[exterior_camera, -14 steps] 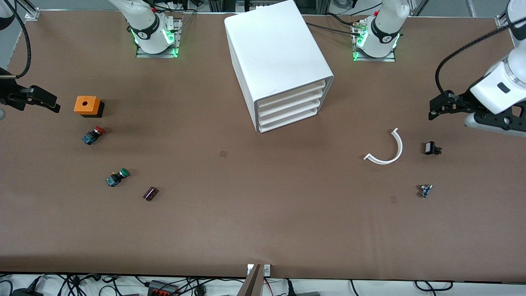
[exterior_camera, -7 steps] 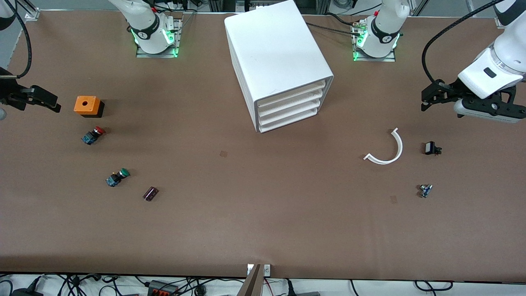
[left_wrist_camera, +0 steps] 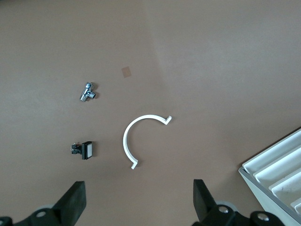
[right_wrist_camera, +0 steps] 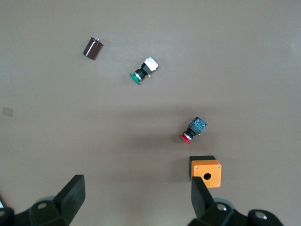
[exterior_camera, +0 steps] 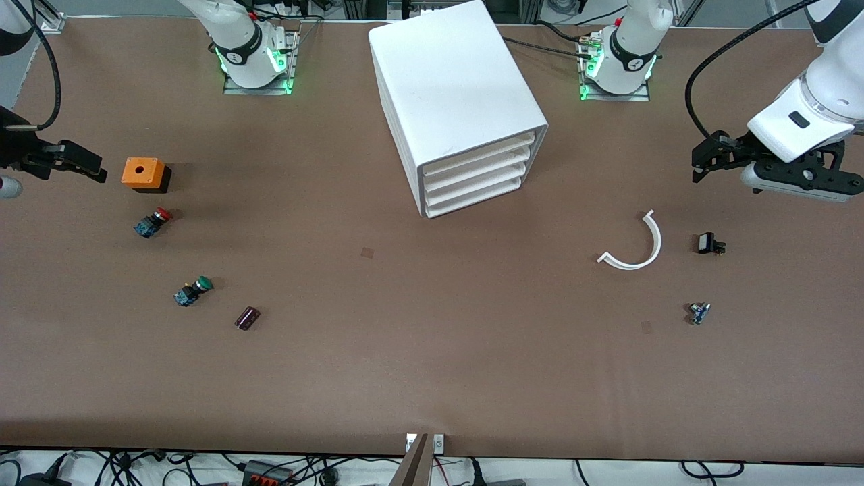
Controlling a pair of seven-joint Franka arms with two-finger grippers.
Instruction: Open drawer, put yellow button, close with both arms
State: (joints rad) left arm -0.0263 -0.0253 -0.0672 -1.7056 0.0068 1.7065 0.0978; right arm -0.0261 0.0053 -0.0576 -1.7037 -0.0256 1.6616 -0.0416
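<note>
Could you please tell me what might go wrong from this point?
The open right gripper may take the red button or green button instead of the yellow button. The top drawer sits shut, close above three others; the open left gripper might catch the wrong one.

The drawer (left_wrist_camera: 277,165) is cut off at the left wrist view's edge.

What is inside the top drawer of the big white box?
You can't tell. The top drawer of the white cabinet is shut, like the three drawers below, so only its white front edge shows. Anything inside is hidden. The yellow button is visible on the table.
</note>
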